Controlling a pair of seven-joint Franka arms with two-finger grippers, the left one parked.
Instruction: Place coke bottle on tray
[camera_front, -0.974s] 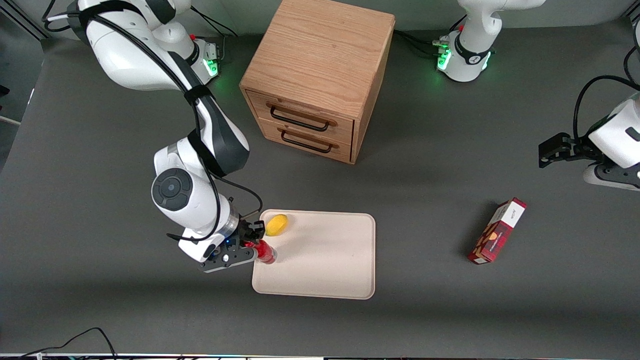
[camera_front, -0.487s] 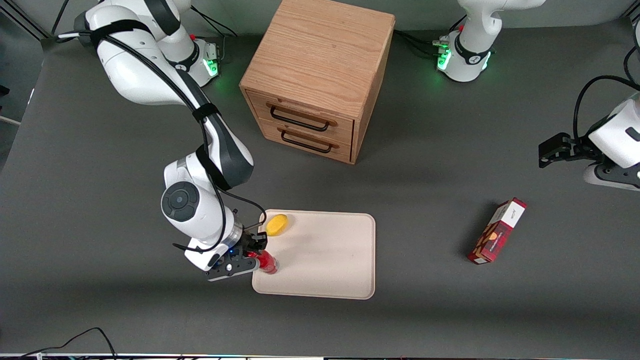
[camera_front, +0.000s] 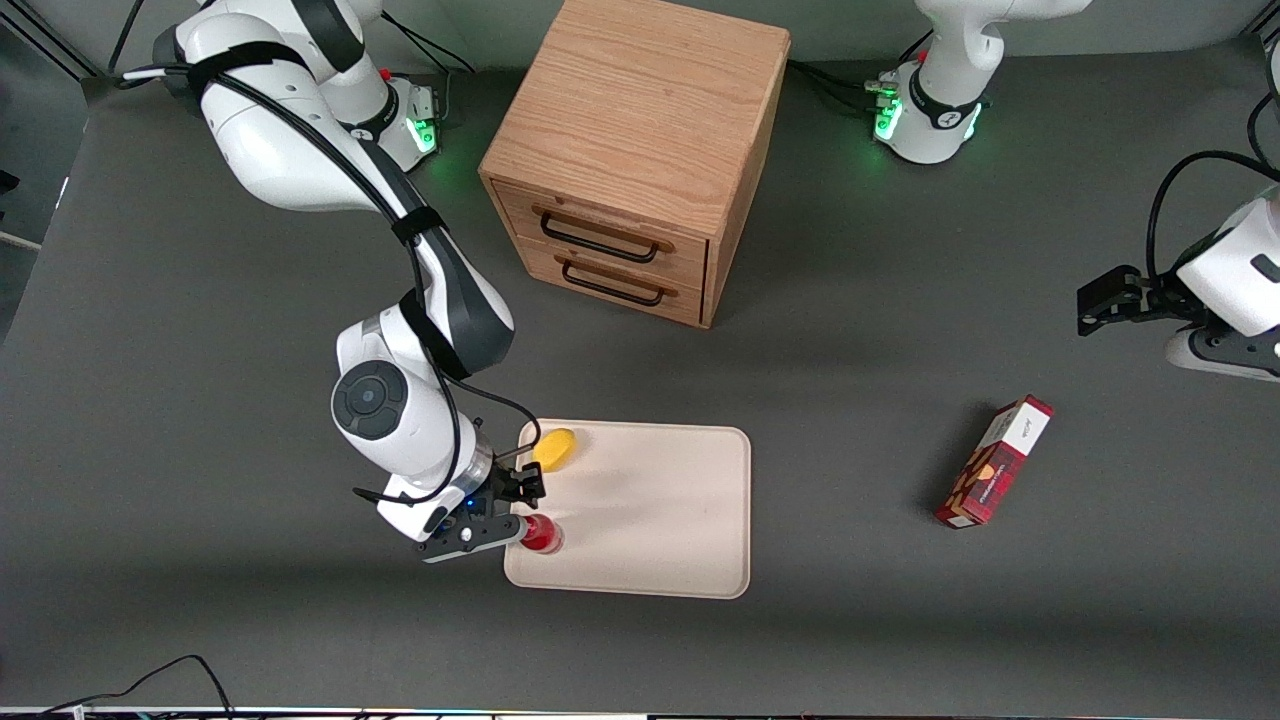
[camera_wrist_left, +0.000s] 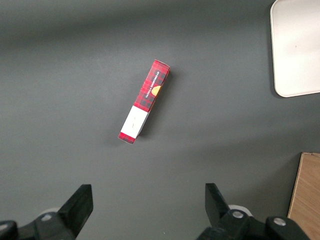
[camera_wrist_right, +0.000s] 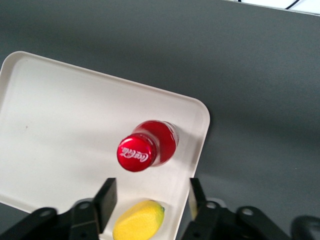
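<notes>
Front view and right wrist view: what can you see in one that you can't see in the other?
Only the front view shows the wooden drawer cabinet, the red plaid box toward the parked arm's end, and the whole white arm.

Only the right wrist view shows the writing on the bottle's red cap and the open gap of the end effector, which is above the tray and not gripping.

Both show the coke bottle upright on the tray, with the yellow lemon also on the tray.

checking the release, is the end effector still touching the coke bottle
Apart. In the right wrist view the end effector is open, its fingers clear of the coke bottle, which stands upright on the tray near the lemon.
</notes>
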